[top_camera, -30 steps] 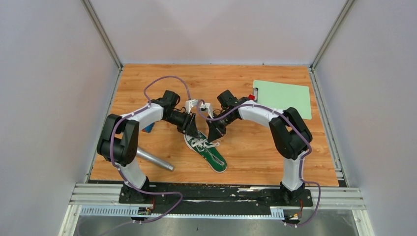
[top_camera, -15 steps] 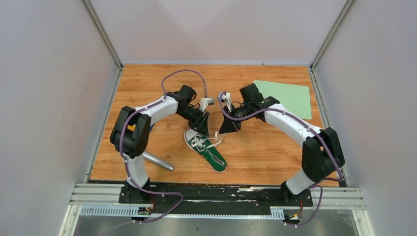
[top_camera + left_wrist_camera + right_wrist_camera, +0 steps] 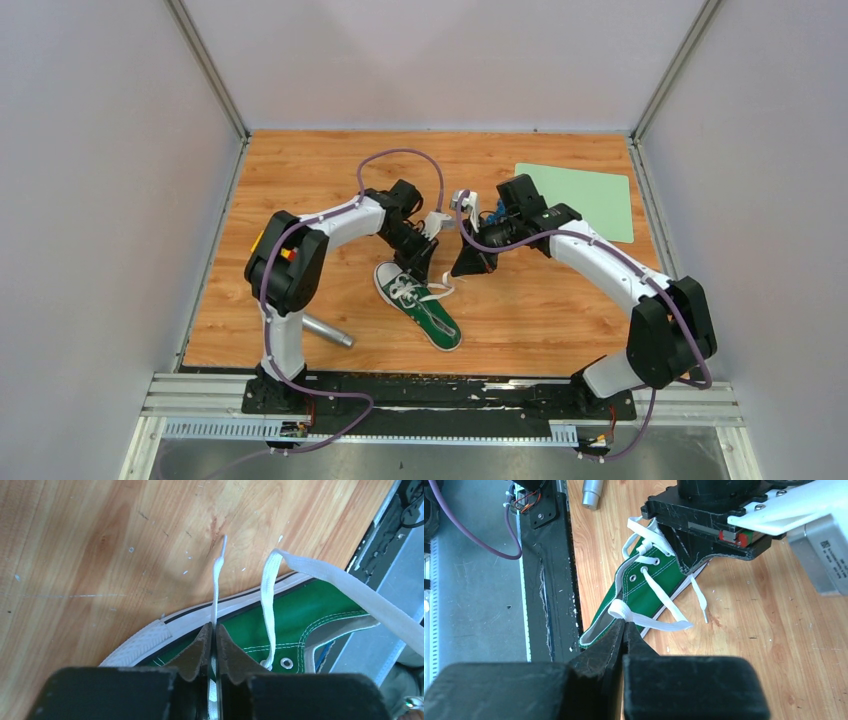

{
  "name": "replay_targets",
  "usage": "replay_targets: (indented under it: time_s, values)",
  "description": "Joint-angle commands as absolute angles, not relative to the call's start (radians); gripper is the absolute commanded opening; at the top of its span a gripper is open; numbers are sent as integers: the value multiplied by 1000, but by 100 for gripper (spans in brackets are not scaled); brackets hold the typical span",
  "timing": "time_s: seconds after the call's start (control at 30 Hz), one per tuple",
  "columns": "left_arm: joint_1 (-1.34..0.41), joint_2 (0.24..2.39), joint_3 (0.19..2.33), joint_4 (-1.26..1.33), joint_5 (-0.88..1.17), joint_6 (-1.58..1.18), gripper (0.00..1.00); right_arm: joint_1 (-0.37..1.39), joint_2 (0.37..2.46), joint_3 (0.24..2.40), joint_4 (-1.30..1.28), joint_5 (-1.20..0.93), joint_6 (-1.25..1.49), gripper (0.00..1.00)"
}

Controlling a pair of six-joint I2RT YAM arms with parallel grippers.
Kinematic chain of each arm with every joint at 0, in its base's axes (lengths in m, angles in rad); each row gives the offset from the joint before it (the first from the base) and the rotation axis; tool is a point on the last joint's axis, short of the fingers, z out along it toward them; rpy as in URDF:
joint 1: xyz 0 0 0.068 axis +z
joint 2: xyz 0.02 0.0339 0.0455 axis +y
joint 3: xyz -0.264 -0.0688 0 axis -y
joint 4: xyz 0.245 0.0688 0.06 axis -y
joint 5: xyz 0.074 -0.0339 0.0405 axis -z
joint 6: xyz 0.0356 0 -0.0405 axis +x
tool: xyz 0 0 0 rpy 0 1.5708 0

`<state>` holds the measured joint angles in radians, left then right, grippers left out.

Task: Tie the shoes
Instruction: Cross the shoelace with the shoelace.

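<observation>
The wooden surface (image 3: 300, 170) fills the cell between pale walls. From its near edge the left arm (image 3: 330, 220) and the right arm (image 3: 600, 260) arch inward until their wrists almost meet over the middle. A flat green mat (image 3: 585, 195) lies at the far right, partly under the right arm. A metal cylinder (image 3: 320, 328) lies at the near left, just beside the left arm's lower link.

The shoe (image 3: 425, 310) lies near the middle of the surface, slightly toward the near edge. Its white toe end points far-left under the two wrists and its heel points near-right. It is green canvas with a white sole edge, and its open top faces the overhead camera.

The left tool (image 3: 214, 630) hangs over the toe end of the shoe (image 3: 310, 610). Its fingers are pressed together on one strand of the laces (image 3: 216, 590), whose free tip reaches onto the bare wood beyond. A second strand runs up and away to the right.

The right tool (image 3: 624, 625) sits just right of the shoe (image 3: 644, 592), fingers fully together, pinching a folded bit of the laces (image 3: 664, 602) at its tips. From there the strand doubles back to an eyelet.
</observation>
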<state>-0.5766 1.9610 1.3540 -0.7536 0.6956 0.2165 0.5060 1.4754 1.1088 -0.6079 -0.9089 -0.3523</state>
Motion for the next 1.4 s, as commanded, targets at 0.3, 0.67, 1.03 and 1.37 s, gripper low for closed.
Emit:
replay_targets:
  time_s: [0.3, 0.67, 1.03, 1.37]
  values:
    - [-496, 1930, 1491, -905, 954, 270, 0, 507, 1432, 1229, -580, -924, -311, 0]
    - [-474, 1828, 1330, -731, 1070, 208, 6, 523, 1616, 1511, -571, -1020, -184, 0]
    - [-427, 1856, 1263, -618, 1252, 103, 14, 552, 1686, 1532, -541, -1023, -144, 0]
    - [-427, 1821, 1220, -527, 1186, 40, 34, 552, 1719, 1579, -528, -1040, -95, 0]
